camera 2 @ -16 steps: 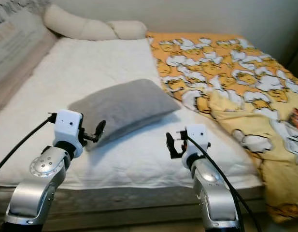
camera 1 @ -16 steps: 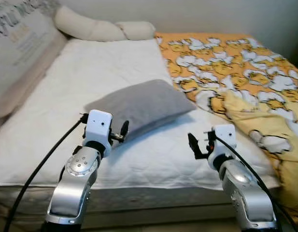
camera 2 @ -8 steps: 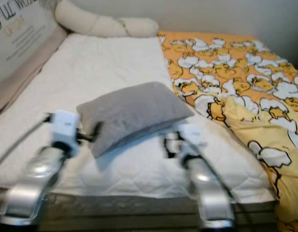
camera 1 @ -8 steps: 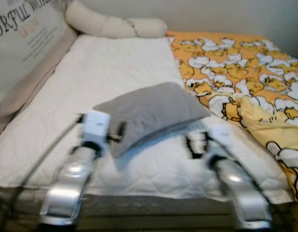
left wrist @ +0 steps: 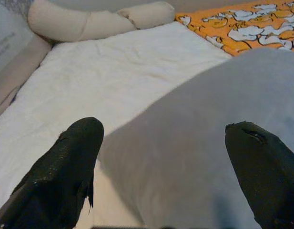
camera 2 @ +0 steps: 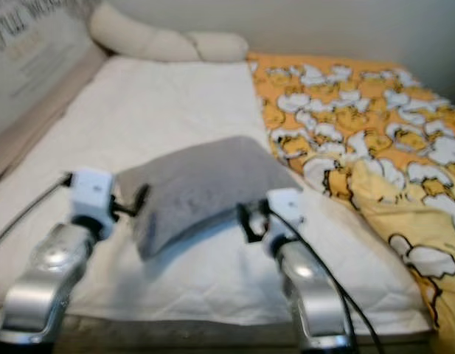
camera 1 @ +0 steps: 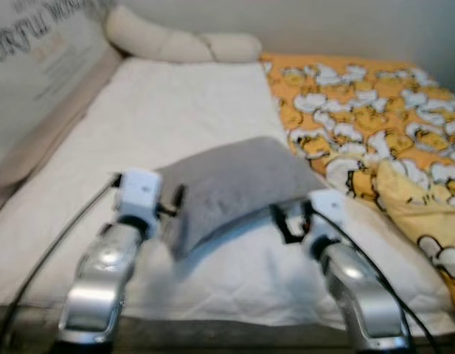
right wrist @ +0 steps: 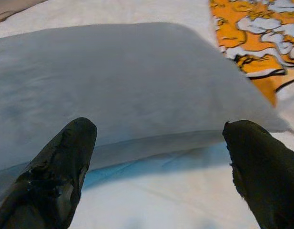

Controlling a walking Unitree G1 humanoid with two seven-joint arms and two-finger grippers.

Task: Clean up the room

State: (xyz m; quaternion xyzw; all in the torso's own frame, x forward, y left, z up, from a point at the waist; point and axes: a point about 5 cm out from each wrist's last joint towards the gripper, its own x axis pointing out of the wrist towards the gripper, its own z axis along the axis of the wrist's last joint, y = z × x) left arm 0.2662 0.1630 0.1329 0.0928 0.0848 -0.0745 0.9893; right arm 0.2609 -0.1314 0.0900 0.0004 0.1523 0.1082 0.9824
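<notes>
A grey pillow lies askew in the middle of the white mattress. My left gripper is open at the pillow's near left corner, fingers spread on either side of the grey fabric. On the pillow's near right edge my right gripper is open too, its fingers just short of the long side of the pillow. Neither holds anything.
An orange and yellow duck-print blanket is bunched along the bed's right side. A cream bolster and a small cream pillow lie at the headboard end. A printed cushion leans along the left wall.
The camera has moved closer to the bed. Both grippers have come forward and now flank the grey pillow's near edge, still open.
</notes>
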